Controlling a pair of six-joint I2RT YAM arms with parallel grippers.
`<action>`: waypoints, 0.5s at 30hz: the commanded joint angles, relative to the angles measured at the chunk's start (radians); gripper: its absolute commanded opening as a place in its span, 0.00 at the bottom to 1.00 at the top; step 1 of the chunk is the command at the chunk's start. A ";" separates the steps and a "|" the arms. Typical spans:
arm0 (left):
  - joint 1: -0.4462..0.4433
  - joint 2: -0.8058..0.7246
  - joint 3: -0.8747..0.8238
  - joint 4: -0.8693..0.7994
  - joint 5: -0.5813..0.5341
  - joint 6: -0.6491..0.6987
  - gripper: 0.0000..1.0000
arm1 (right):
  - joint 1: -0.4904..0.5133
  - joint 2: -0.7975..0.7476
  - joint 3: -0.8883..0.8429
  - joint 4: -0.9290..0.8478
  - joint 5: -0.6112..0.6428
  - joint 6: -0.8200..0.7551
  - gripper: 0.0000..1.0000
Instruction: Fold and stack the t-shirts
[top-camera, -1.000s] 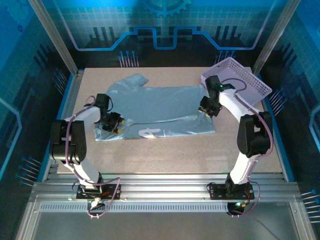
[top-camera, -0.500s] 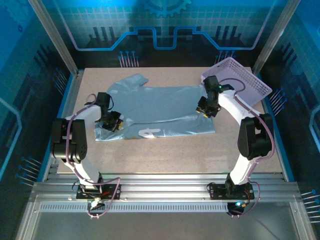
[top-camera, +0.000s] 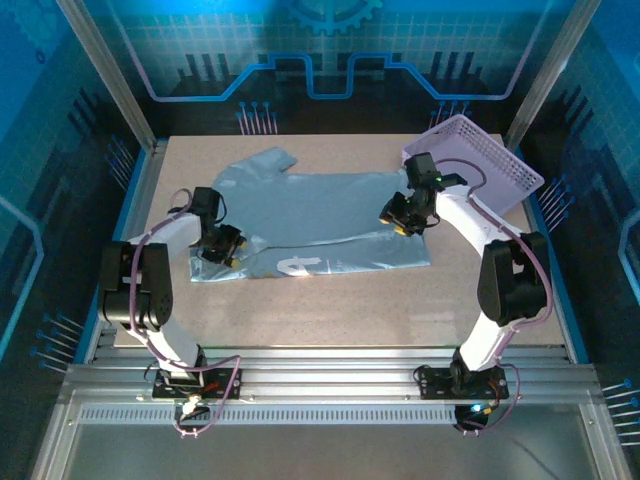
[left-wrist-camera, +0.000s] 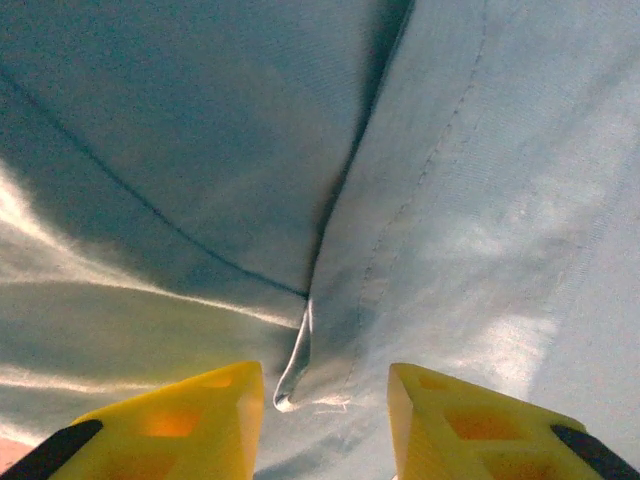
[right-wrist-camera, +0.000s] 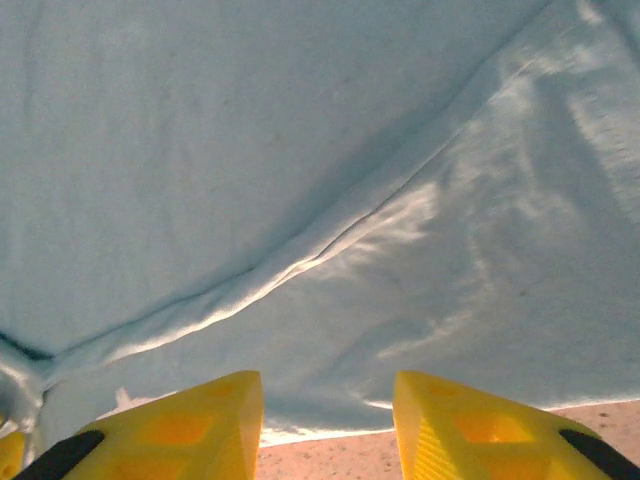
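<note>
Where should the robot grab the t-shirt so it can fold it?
Pinch the t-shirt from above at its ends: the left gripper on the raised fold, the right gripper on the fabric edge. It lies flat, so only ridges and edges offer a grip.

End effector (left-wrist-camera: 325, 425) parted, t-shirt (left-wrist-camera: 480, 200) fold between

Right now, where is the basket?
Top view: the basket sits at the far right corner of the table, just beyond the right pincer and the t-shirt.

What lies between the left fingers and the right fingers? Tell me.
The t-shirt, spread flat, covers the stretch from the left fingers to the right fingers; the top view shows it.
</note>
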 joint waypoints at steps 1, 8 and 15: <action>-0.009 0.012 -0.017 0.031 0.029 -0.002 0.37 | 0.009 -0.031 -0.011 0.028 -0.058 0.014 0.41; -0.024 0.037 0.000 0.030 0.044 -0.005 0.31 | 0.007 -0.021 0.007 0.014 -0.055 0.015 0.41; -0.025 0.040 0.016 -0.015 0.026 0.027 0.28 | 0.007 -0.019 0.014 0.007 -0.054 0.013 0.41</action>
